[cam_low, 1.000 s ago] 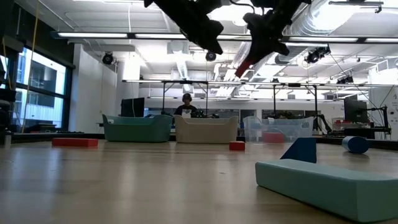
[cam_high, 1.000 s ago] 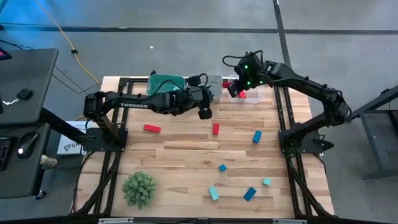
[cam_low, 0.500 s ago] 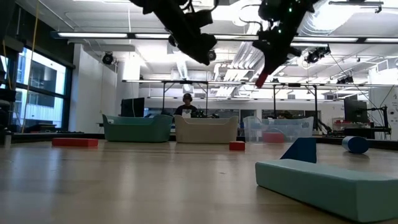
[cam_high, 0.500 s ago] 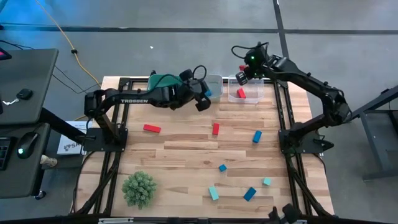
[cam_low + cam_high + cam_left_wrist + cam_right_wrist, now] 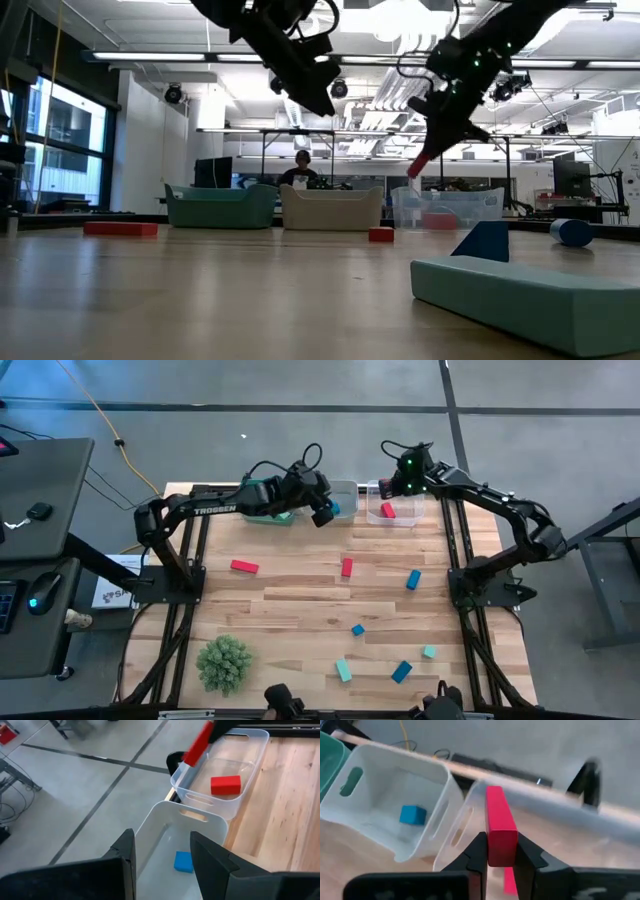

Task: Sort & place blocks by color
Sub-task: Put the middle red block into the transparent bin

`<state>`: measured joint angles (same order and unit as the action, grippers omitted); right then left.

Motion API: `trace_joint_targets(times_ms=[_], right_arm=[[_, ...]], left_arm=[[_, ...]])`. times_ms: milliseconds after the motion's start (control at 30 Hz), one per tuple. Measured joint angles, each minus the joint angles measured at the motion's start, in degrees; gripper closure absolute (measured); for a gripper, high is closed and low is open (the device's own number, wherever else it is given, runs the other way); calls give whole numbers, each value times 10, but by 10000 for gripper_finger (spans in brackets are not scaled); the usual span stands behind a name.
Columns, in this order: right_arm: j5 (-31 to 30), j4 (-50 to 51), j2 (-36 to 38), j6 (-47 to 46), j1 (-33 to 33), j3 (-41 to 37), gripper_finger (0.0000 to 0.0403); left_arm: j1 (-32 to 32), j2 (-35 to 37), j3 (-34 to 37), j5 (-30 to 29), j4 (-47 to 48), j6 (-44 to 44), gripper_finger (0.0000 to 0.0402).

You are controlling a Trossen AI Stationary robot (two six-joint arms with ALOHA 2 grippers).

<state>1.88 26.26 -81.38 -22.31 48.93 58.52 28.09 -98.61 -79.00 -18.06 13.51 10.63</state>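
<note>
Above clear bin [image 5: 395, 510], right gripper [image 5: 499, 851] pinches long red bar [image 5: 499, 826]

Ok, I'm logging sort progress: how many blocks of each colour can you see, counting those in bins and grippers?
Red blocks: 4
Blue blocks: 4
Teal blocks: 3
Total: 11

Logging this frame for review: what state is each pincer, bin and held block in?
Left pincer: open, empty, above the white bin.
Right pincer: shut on a red bar, over the clear bin.
White bin: holds one blue cube.
Clear bin: holds one red block.
</note>
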Motion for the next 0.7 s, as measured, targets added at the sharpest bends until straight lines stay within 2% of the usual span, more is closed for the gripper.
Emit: trace_joint_targets(times_ms=[200, 433, 700], right_arm=[[50, -6, 0, -66, 17, -48, 361], [71, -12, -2, -120, 25, -65, 361], [135, -20, -54, -127, 32, -65, 361]], left_arm=[[8, 0, 0, 14, 0, 0, 294], [8, 0, 0, 14, 0, 0, 294], [7, 0, 0, 14, 0, 0, 294]])
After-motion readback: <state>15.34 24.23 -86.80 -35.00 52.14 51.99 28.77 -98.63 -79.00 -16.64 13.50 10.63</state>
